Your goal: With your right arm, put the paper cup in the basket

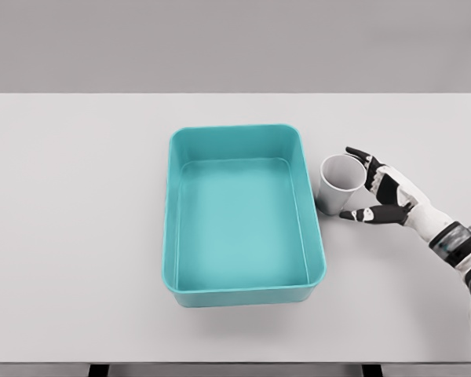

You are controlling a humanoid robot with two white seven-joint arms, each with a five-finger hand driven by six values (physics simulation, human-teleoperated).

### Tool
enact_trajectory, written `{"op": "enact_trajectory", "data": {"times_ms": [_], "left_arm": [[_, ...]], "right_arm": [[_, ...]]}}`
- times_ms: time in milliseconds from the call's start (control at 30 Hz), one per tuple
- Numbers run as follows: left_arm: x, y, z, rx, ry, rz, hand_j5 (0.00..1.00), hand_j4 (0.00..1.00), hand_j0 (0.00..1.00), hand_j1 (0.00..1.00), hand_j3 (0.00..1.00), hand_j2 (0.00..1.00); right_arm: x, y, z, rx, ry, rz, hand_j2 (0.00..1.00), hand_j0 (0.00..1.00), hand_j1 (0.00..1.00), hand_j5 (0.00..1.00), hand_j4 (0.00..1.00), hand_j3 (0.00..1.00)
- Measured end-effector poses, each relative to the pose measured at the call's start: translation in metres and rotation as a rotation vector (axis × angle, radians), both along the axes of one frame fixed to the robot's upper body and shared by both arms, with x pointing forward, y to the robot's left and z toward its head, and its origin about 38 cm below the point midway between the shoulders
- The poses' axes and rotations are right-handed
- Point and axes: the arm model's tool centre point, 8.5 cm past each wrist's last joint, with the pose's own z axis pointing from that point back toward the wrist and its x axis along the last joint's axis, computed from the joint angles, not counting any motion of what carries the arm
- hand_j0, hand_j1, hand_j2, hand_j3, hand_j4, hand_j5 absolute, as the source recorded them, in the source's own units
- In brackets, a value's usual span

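Observation:
A white paper cup (340, 183) stands upright on the table just right of the teal basket (243, 292), its mouth open upward. My right hand (359, 184) reaches in from the lower right and sits beside the cup, fingers (364, 157) spread behind it and the thumb (363, 214) in front. The fingers flank the cup without closing on it. The basket is a rectangular tub with nothing inside. My left arm is out of view.
The white table (78, 236) spans the whole view, with its front edge near the bottom of the picture. The basket's right wall (312, 212) lies close to the cup's left side.

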Motion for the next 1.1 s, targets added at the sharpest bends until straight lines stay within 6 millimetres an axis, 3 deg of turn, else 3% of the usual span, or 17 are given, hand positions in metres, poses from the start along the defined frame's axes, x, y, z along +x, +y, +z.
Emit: {"op": "enact_trajectory", "data": {"times_ms": [967, 1033, 1100], "left_arm": [[0.0, 0.0, 0.0, 0.0, 0.0, 0.0, 1.0, 1.0, 1.0, 1.0, 1.0, 1.0], [0.0, 0.0, 0.0, 0.0, 0.0, 0.0, 1.0, 1.0, 1.0, 1.0, 1.0, 1.0], [0.0, 0.0, 0.0, 0.0, 0.0, 0.0, 1.0, 1.0, 1.0, 1.0, 1.0, 1.0]], "right_arm": [[0.009, 0.018, -0.003, -0.019, -0.004, 0.022, 1.0, 1.0, 1.0, 1.0, 1.0, 1.0], [0.008, 0.018, -0.004, -0.032, -0.001, 0.022, 0.98, 0.98, 0.98, 0.98, 0.98, 0.98], [0.008, 0.018, -0.005, -0.04, 0.002, 0.023, 0.88, 0.88, 0.88, 0.88, 0.88, 0.88]]}}
